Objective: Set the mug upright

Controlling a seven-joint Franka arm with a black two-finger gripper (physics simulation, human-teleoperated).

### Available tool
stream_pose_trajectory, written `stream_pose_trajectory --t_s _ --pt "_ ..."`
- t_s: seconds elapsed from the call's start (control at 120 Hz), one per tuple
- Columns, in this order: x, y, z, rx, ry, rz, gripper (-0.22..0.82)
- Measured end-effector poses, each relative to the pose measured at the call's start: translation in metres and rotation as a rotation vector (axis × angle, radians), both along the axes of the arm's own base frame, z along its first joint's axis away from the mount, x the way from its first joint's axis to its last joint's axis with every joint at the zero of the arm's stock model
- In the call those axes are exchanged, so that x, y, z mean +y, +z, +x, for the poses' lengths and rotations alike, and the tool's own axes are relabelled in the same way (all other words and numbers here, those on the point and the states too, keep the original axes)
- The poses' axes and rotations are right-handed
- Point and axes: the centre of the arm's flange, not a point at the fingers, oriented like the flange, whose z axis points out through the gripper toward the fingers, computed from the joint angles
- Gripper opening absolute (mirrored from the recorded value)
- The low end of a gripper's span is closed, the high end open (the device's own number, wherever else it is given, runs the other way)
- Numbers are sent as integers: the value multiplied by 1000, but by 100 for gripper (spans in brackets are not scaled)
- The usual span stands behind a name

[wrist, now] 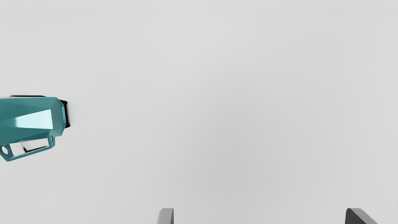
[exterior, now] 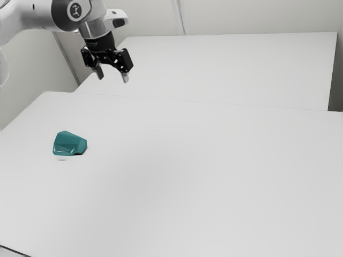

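Mug (exterior: 69,143) lies on its side on table (exterior: 203,171). Tool (exterior: 113,77) open, well apart — approach stage, as judged; next move: reach the mug and grip.

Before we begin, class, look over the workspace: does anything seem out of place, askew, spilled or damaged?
Yes: the teal mug lies on its side on the white table, its handle sticking out sideways. That looks odd because a mug normally stands on its base. I see no spill or breakage.
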Motion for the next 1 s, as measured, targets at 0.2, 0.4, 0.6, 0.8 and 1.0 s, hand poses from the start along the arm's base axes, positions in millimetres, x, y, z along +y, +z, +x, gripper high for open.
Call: stream_pose_trajectory --t_s 0.2,0.4,0.6,0.8,1.0 --pt "-1 -7 4 8 0 0 60" --pt "3 -1 -1 -8 7 0 60" --pt "10 -35 -17 27 23 -20 60" --pt "19 -74 -21 73 21 -109 60" --pt "44 -105 -9 81 -79 -219 60"
